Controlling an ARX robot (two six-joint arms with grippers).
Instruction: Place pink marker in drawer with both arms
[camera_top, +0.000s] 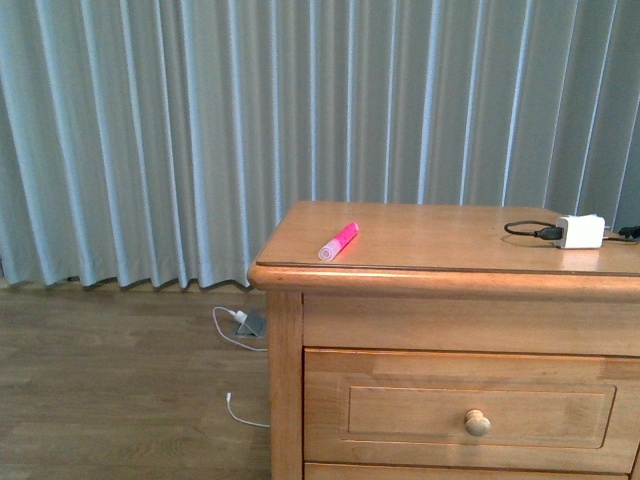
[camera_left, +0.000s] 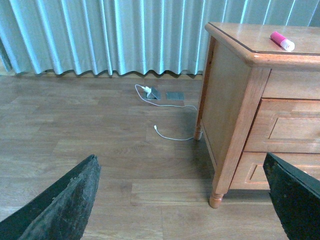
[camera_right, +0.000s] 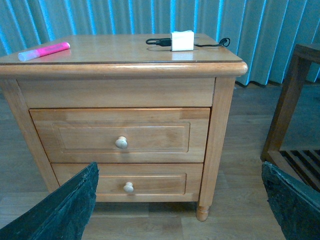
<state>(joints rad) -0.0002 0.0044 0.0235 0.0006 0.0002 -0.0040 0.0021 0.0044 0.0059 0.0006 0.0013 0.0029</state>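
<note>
Both hands held nothing: my left gripper (camera_left: 180, 160) and right gripper (camera_right: 180, 165) stood wide open. The pink marker (camera_top: 338, 241) lay on the dresser (camera_top: 440, 240), on its top near the left front corner, above the shut drawer (camera_top: 400, 412).

Front view: dresser (camera_top: 285, 400) cut off right and bottom; I get only a sliver of the lower drawer (camera_top: 450, 472). Cable (camera_top: 628, 232) runs off the edge. Left wrist view crops the drawer (camera_left: 295, 125). Left gripper (camera_left: 179, 160), right gripper (camera_right: 180, 165): I see finger ends only. Wooden rack (camera_right: 295, 100) cropped too.
</note>
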